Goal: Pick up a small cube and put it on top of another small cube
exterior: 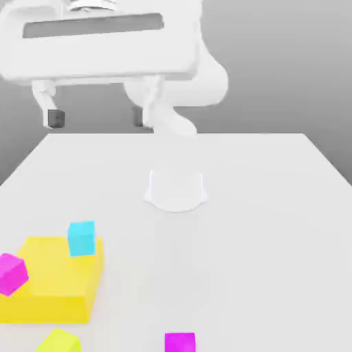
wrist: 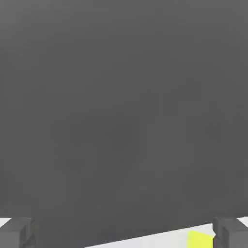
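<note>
Arm up high, toward the exterior view's left, hand above the table (exterior: pixel 261 227) and well clear of everything on it. Hand body roughly level in that view, very slight tilt, both fingers (exterior: pixel 55 118) pointing down. Gripper (exterior: pixel 95 118) wide open, nothing between the fingertips, nothing gripped. Arm base (exterior: pixel 177 189) sits on the table, toward the far side, near the middle.

Cubes, all in the near part of the exterior view: cyan cube (exterior: pixel 82 238) looks to be at the yellow block's (exterior: pixel 51 275) far right corner, on it or just behind, can't tell. Magenta cube (exterior: pixel 10 274) by the block's left side, turned at an angle, cut by the frame edge; on the block or beside it, can't tell. Yellow-green cube (exterior: pixel 60 341) in front of the block, also angled, cut by the bottom edge. Second magenta cube (exterior: pixel 180 342), right of the yellow-green one, cut by the bottom edge too. No cube stacked on another.

Edges: table's far edge runs behind the base, side edges slope outward toward the viewer. Open room: wide bare stretch right of the block, from the base forward, and all the right side. Air under the fingers is free down to the block area.
</note>
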